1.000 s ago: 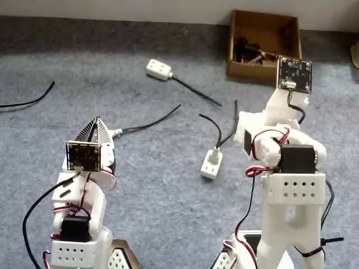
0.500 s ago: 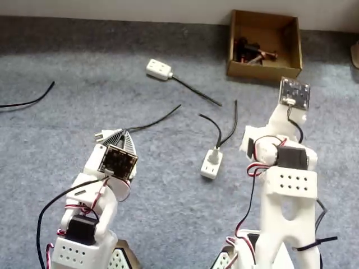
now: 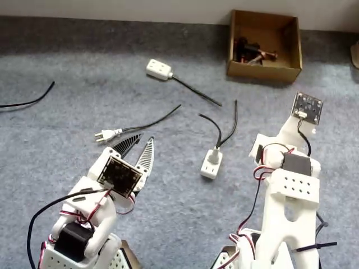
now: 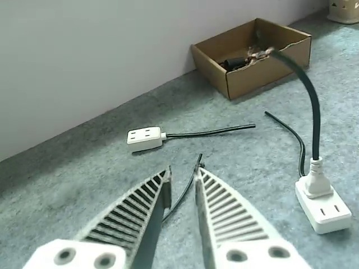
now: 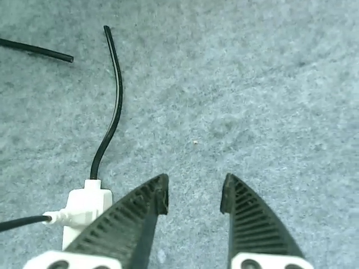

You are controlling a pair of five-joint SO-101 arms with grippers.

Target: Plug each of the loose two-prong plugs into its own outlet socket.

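While the loose two-prong plug (image 3: 106,134) lies flat on the grey carpet (image 3: 67,61), its black cord (image 3: 157,119) trails off toward the middle of the floor. Left gripper (image 3: 138,144) sits just beside the plug, not touching it; fingers parted a little, holding nothing. Near outlet socket (image 3: 211,164): white block on the carpet between the two arms, one plug already seated in it, two black leads running away from it. Right gripper (image 5: 193,193) is over bare carpet just beside that block; fingers spread apart, empty. Far outlet socket (image 3: 159,69): well apart from both arms, slots vacant, own lead attached. Beyond it, a cardboard box (image 3: 263,45) of small parts stands near a pale wall (image 4: 84,56). Stray black cable (image 3: 28,98) at the carpet's edge.
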